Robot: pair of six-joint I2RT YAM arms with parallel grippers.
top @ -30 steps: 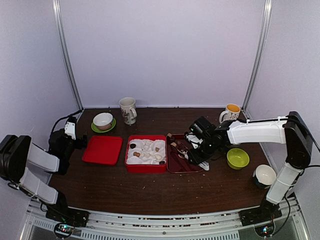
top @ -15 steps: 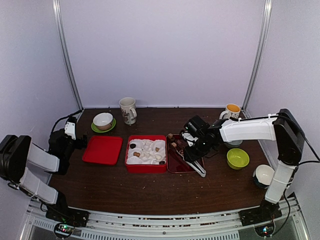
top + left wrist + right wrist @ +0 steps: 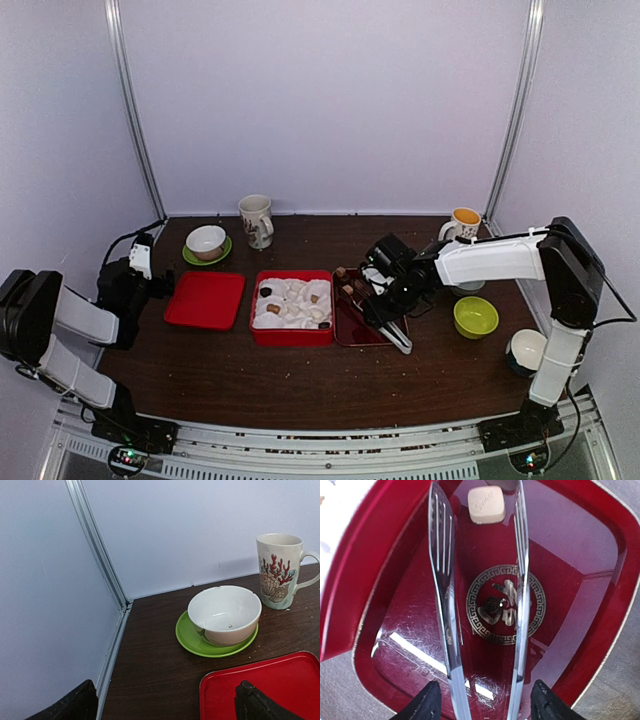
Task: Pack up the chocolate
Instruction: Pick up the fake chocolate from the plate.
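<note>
Small pieces of chocolate [image 3: 273, 309] sit in the white insert of the red box [image 3: 292, 338]. Others lie at the far end of the dark red tray [image 3: 352, 330] beside it. My right gripper [image 3: 385, 300] hovers over that tray, shut on the metal tongs [image 3: 449, 605], whose arms stand spread. A cream square chocolate [image 3: 486, 505] lies on the tray between the tong tips, untouched. A dark piece shows partly at the top edge, just beyond it. My left gripper [image 3: 167, 707] is open and holds nothing, low at the far left with one finger over the red lid [image 3: 280, 685].
A white bowl on a green saucer [image 3: 207, 243] and a patterned mug [image 3: 257, 220] stand behind the red lid [image 3: 205, 299]. On the right are a mug with an orange inside [image 3: 463, 225], a green bowl [image 3: 475, 316] and a white cup [image 3: 529, 350].
My right gripper has slid left over the dark red tray. Its jaws have widened and the tong arms have spread. The left arm has not moved.
</note>
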